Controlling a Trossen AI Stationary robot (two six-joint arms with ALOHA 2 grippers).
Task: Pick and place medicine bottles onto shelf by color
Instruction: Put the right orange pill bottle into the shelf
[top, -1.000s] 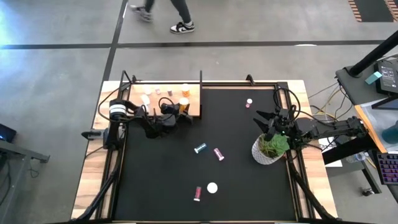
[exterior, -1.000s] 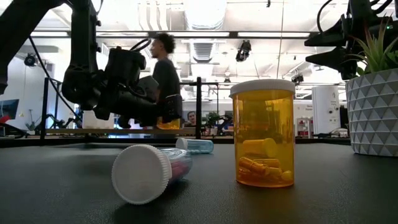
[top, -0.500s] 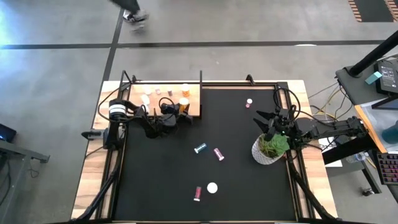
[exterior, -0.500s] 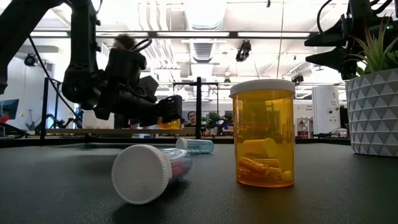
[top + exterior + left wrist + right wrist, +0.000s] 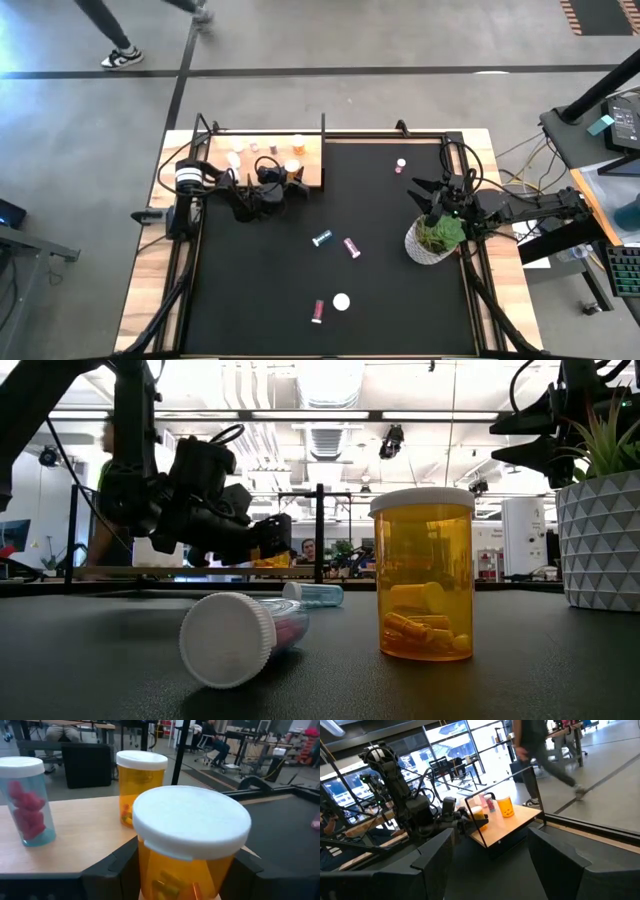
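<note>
The left pincer (image 5: 290, 178) sits at the near right edge of the shelf (image 5: 312, 178). Its fingers lie against both sides of an orange bottle (image 5: 190, 825), which stands upright there, so it looks gripped rather than freed. The main risk is that edge. With so little board beside the bottle, a finger that drags on it while opening or backing off could tip it onto the worktop (image 5: 260, 280). A sideways nudge could also knock it into the second orange bottle (image 5: 140, 785) just beyond. The right pincer (image 5: 437, 190) hangs wide open and empty over the plant (image 5: 432, 243) at the right, well apart from all this. As far as the high view allows, six bottles are on the shelf, the held one among them, and the left wrist view shows a blue one (image 5: 27, 802) farther left. Five more remain on the worktop: one far right (image 5: 401, 164), a teal one (image 5: 322, 238) and a pink one (image 5: 351, 247) lying near the middle, and near the front a pink one (image 5: 318, 311) beside an upright orange one (image 5: 424, 575). There are two arms, one shelf and one plant.
</note>
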